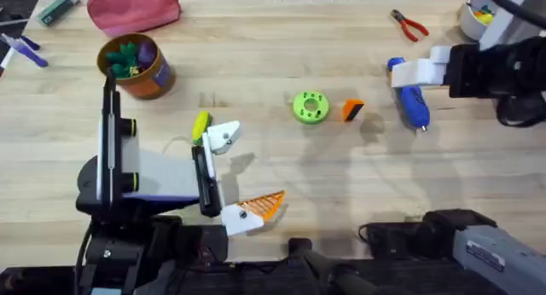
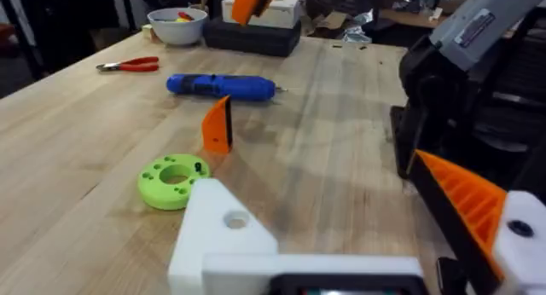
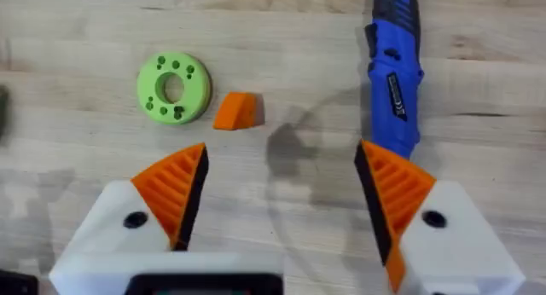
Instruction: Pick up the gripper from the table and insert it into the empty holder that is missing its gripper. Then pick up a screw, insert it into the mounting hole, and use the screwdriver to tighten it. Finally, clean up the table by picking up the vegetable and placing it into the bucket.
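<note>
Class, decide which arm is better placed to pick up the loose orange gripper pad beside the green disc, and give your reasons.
The right. Its open hand hovers near the gripper, which lies between the green disc and the screwdriver. The left hand is farther off and lacks one pad.

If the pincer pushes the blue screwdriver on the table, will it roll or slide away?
The screwdriver looks round and pen-shaped, lying flat on bare wood, so it would probably roll sideways. Its plastic body seems smooth and stiff, perhaps slippery; the thin metal tip may bend if struck.
</note>
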